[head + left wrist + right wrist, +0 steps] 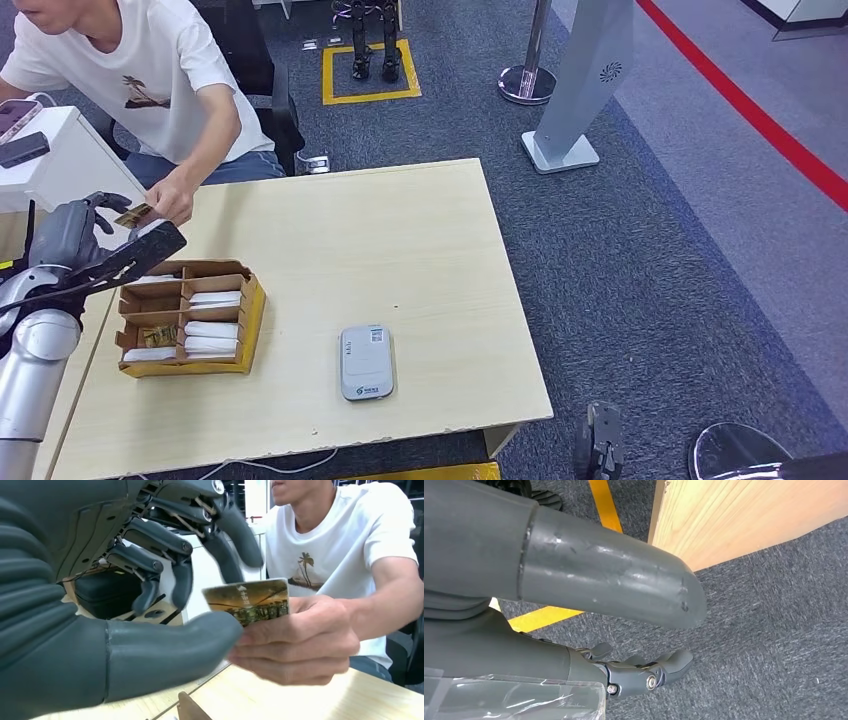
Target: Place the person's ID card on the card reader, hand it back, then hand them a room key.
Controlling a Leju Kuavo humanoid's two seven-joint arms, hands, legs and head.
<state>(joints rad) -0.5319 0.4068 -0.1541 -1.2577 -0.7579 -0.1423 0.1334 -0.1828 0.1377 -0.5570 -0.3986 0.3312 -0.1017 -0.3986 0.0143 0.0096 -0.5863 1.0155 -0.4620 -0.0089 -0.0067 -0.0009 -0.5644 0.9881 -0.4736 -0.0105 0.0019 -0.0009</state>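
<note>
A person seated at the table's far left holds out a gold-brown ID card point(133, 215) point(248, 599), pinched in their hand point(176, 203) point(300, 642). My left hand point(75, 228) point(165, 580) is raised right at the card. Its fingers are spread above the card and its thumb reaches the card's lower corner, but it has no grip on it. The grey card reader point(366, 361) lies flat near the table's front edge. A cardboard box point(252, 312) with white key-card sleeves sits at the front left. My right hand point(600, 440) point(549, 605) hangs empty beside the table, fingers loosely apart.
The wooden table point(400, 240) has bare room between the box and the reader. A white counter point(60, 160) with a dark phone stands at the left. Beyond the table are a stanchion base point(527, 82), a grey sign stand point(580, 90) and a yellow floor marking point(330, 75).
</note>
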